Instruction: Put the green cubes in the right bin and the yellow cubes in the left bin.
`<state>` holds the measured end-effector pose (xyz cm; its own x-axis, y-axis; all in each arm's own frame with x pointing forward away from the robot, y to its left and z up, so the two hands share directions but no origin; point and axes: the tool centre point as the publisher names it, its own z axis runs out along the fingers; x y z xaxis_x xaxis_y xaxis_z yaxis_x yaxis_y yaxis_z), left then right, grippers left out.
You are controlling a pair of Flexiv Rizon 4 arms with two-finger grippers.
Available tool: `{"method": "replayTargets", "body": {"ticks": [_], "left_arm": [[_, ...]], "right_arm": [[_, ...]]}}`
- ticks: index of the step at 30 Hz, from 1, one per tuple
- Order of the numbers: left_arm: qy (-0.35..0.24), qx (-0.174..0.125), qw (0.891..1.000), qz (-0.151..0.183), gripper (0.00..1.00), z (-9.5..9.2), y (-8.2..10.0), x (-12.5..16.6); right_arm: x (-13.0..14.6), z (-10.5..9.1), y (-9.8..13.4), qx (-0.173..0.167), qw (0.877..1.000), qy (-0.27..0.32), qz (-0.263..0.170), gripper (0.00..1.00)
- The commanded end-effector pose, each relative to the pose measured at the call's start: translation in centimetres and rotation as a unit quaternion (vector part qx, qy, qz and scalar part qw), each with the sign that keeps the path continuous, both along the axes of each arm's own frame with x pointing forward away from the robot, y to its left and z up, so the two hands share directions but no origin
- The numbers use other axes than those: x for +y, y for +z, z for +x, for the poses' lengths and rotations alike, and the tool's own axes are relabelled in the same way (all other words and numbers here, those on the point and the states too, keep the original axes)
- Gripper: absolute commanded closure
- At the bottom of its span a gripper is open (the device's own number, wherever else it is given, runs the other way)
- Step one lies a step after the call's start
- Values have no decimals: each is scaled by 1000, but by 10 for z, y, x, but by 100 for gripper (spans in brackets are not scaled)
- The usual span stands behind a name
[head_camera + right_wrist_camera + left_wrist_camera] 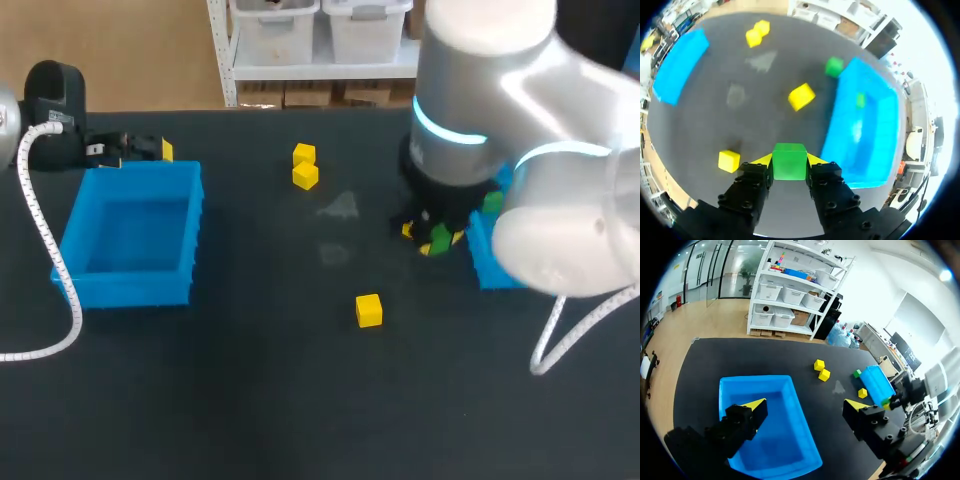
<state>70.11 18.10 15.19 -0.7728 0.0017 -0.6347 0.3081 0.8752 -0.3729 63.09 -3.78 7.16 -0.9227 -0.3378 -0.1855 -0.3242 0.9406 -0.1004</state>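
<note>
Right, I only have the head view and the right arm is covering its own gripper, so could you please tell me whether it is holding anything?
Observer: Yes. In its wrist view the right gripper is shut on a green cube, with one finger on each side.
Operator: Thank you. Is anything in the right bin?
Observer: A second green cube lies inside the right bin.
Operator: And is any cube hidden under that arm?
Observer: A yellow cube sits on the table ahead of the gripper, beside the bin but not touching it.
</note>
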Motion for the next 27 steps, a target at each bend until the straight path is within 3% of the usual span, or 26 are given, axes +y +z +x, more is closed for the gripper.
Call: {"method": "replayTargets", "body": {"ticks": [1, 4, 9, 14, 20, 23, 27], "left_arm": [[-3, -4, 1000, -5, 0, -1, -2, 2], [-3, -4, 1000, -5, 0, -1, -2, 2], [-3, -4, 1000, -5, 0, -1, -2, 2], [-3, -4, 1000, -5, 0, -1, -2, 2], [-3, -4, 1000, -5, 0, -1, -2, 2], [-3, -4, 1000, -5, 0, -1, -2, 2], [-3, -4, 1000, -5, 0, -1, -2, 2]], "right_arm": [[-24, 6, 40, -31, 999, -15, 12, 100], [-41, 21, 52, -44, 998, -39, 13, 100], [-74, 44, 53, -43, 995, -87, 21, 100], [-101, 59, 38, -27, 991, -126, 23, 100], [-113, 69, 13, -1, 989, -146, 9, 100], [-115, 70, 7, 7, 989, -151, 9, 1], [-115, 69, 6, 10, 988, -154, 9, 0]]}}
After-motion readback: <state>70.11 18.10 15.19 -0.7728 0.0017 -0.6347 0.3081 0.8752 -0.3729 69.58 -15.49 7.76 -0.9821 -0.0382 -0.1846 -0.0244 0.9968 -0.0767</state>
